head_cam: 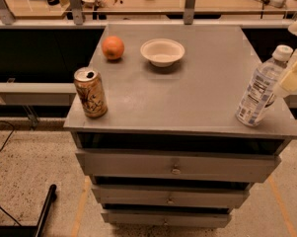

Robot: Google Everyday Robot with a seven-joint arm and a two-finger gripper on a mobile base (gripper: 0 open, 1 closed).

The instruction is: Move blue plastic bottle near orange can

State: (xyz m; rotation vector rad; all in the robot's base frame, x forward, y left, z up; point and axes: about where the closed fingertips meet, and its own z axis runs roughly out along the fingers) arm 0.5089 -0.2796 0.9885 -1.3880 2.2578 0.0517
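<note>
The blue plastic bottle (258, 92), clear with a white cap and a white-blue label, stands near the front right corner of the grey cabinet top (197, 93). It looks tilted to the right. My gripper (295, 73), cream-coloured, is at the right edge of the view, right beside the bottle's upper part and partly cut off. The orange can (90, 92), tan-orange with dark markings and an open silver top, stands near the front left corner, far from the bottle.
An orange fruit (113, 47) and a white bowl (162, 52) sit at the back of the cabinet top. Drawers (175, 167) lie below the top. A railing and a wooden surface with clutter run behind the cabinet.
</note>
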